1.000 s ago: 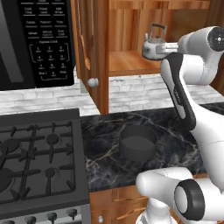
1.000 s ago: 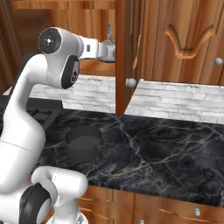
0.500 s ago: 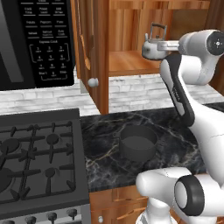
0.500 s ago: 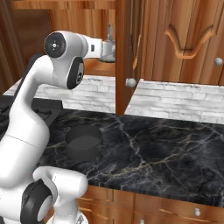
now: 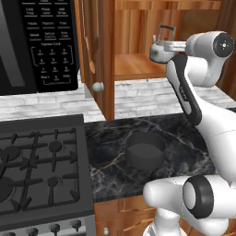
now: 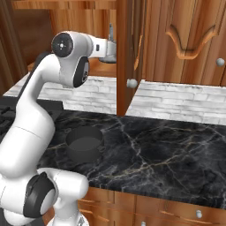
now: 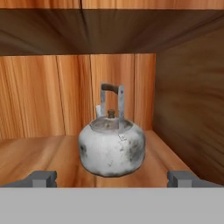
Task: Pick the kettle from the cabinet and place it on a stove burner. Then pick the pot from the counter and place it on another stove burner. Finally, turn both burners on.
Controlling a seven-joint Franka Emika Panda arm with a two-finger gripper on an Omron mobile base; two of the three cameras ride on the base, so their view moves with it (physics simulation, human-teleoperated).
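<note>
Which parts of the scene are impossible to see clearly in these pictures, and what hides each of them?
- Kettle, right base view: mostly hidden behind the cabinet door and the arm.
- Kettle spout, hand view: on the far side of the kettle body, so its shape is unclear.
- Stove burners, left base view: the left ones are cut off by the picture edge.
- Pot interior, left base view: too dark to judge.

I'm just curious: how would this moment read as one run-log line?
stage: reaching for kettle | gripper: open, empty | kettle: on cabinet shelf | pot: on counter
</note>
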